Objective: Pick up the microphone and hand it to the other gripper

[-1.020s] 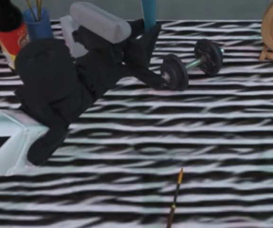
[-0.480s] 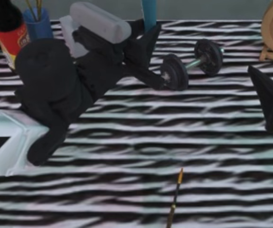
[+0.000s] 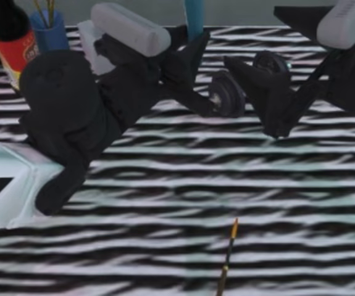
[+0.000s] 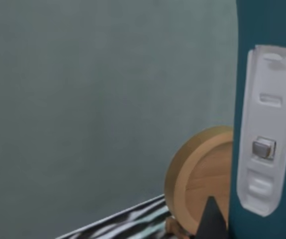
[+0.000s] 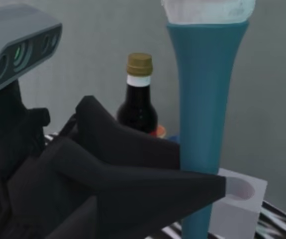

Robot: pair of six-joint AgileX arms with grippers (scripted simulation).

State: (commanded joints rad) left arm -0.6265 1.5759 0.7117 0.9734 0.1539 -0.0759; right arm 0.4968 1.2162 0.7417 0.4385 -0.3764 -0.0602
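The microphone (image 3: 194, 17) stands upright at the back of the table, held up by my left gripper (image 3: 191, 37), which is shut on its teal handle. In the left wrist view the handle and its white switch strip (image 4: 267, 124) fill the side, with one black fingertip (image 4: 211, 219) beside them. The right wrist view shows the teal handle (image 5: 202, 99) with the mesh head (image 5: 207, 10) on top and a left finger (image 5: 147, 169) across it. My right gripper (image 3: 251, 34) is open just to the right of the microphone, apart from it.
A black dumbbell (image 3: 226, 92) lies partly under the right gripper. At the back left stand a dark bottle (image 3: 10, 31) and a blue cup (image 3: 49, 34). A paintbrush is near the front and a wooden disc (image 4: 197, 184) at the back right.
My right arm has swung in from the right edge toward the held microphone and now covers part of the dumbbell. The left arm and microphone have stayed put.
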